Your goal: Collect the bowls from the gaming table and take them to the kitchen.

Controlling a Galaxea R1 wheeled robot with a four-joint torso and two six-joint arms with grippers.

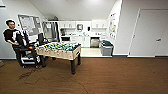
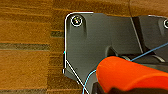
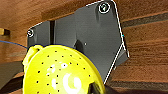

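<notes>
The orange-red bowl (image 2: 130,75) looms large in the left wrist view, carried over the brown floor with my left gripper shut on it. In the right wrist view the yellow-green bowl (image 3: 60,72), dotted with small holes, hangs above the same floor, and my right gripper is shut on it. Straight ahead at the far end of the room lies the kitchen (image 1: 80,32), with white cabinets and a white countertop. The gaming table is the foosball table at the middle left.
A green-field foosball table (image 1: 60,50) stands at the middle left. Beside it a person (image 1: 13,37) leans by a cart, with cables (image 1: 32,75) trailing on the brown floor. A grey bin (image 1: 106,48) flanks the kitchen entry. A white door (image 1: 150,32) is on the right.
</notes>
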